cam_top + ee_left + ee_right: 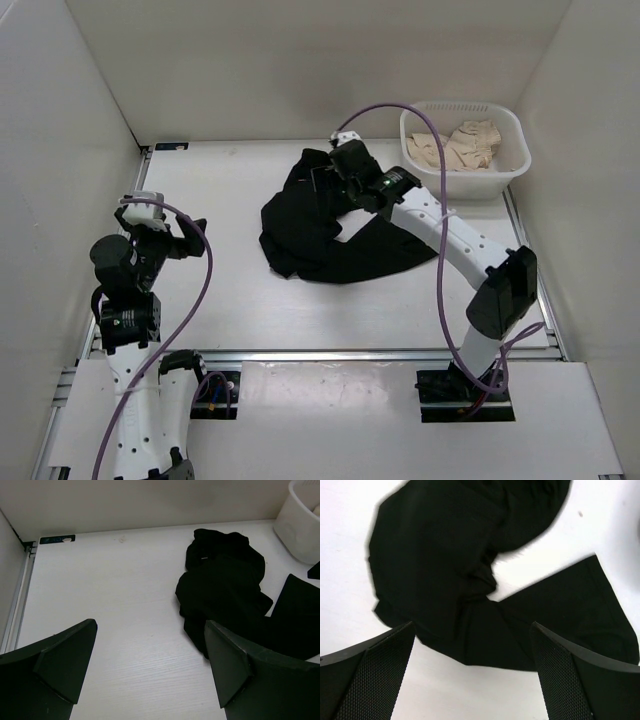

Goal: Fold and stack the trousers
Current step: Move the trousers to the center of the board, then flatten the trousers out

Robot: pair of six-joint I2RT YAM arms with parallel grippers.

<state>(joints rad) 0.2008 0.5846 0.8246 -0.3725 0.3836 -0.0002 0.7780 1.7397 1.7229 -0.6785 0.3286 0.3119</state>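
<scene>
Black trousers (pixel 320 235) lie crumpled in the middle of the white table, one leg spread toward the right. They also show in the left wrist view (pixel 225 590) and the right wrist view (pixel 450 570). My right gripper (pixel 338 172) hovers open and empty above the trousers' far part; its view looks down at a slant on the cloth (pixel 472 675). My left gripper (pixel 185 235) is open and empty at the table's left side, well apart from the trousers (pixel 150 680). Beige trousers (pixel 462 148) lie bunched in a white basket.
The white basket (pixel 512 170) stands at the back right corner and shows in the left wrist view (pixel 300 530). White walls enclose the table on three sides. A metal rail (pixel 330 354) runs along the near edge.
</scene>
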